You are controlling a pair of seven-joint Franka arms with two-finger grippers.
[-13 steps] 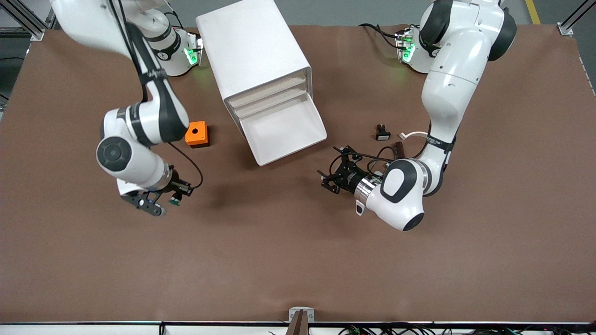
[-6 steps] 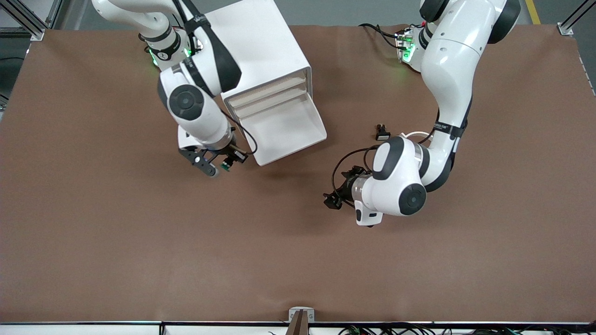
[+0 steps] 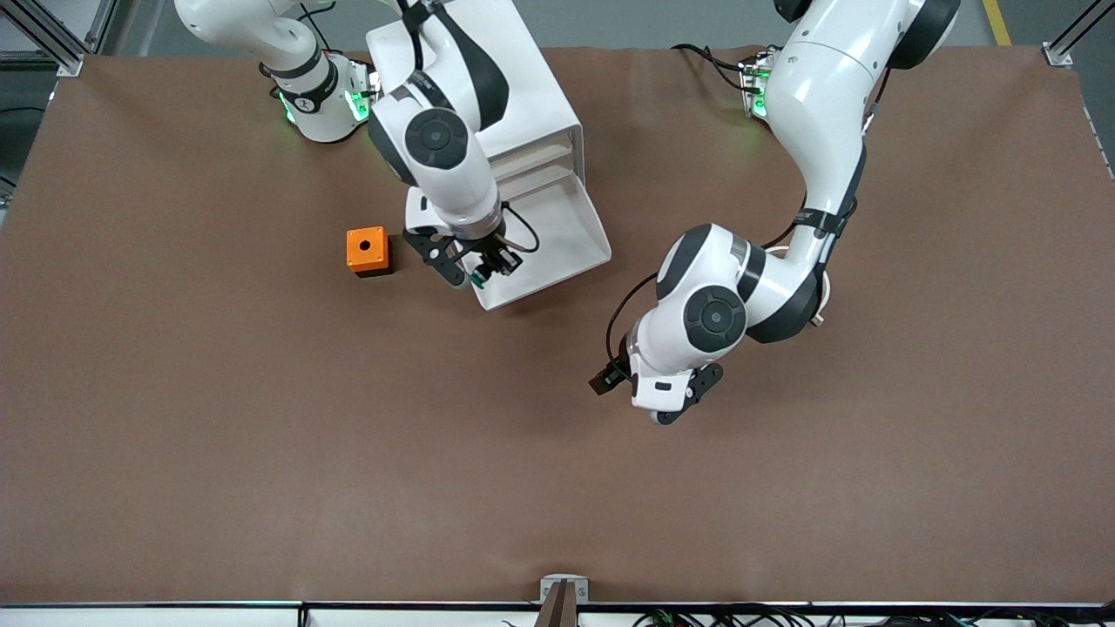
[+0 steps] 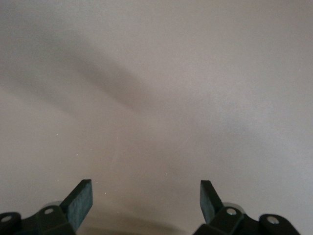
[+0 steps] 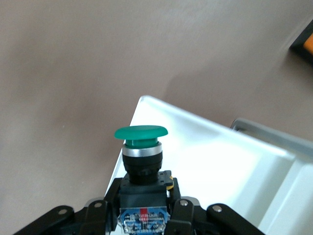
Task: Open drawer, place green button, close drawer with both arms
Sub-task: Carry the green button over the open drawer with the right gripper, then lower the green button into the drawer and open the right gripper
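With the right tool [image 3: 477, 266] clenched on the button [image 5: 142, 152] over the corner of the open drawer [image 3: 557, 239], carry it inward over the drawer floor and lower before releasing, while the left tool [image 4: 145, 200], fingers spread and empty, waits above bare bench [image 3: 261, 453].

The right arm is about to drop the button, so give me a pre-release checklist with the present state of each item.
1. The drawer is pulled out of the cabinet: ok.
2. The right hand is shut on the button: ok.
3. The button is over the inside of the drawer: not ok; the right wrist view shows it over the drawer's corner, at the rim.
4. Bare drawer floor for the button to land on: ok.
5. The left hand is clear of the drawer: ok; it is open over bare table, nearer the front camera than the drawer.
6. The orange box is out of the way: ok; it sits beside the drawer, apart from it.
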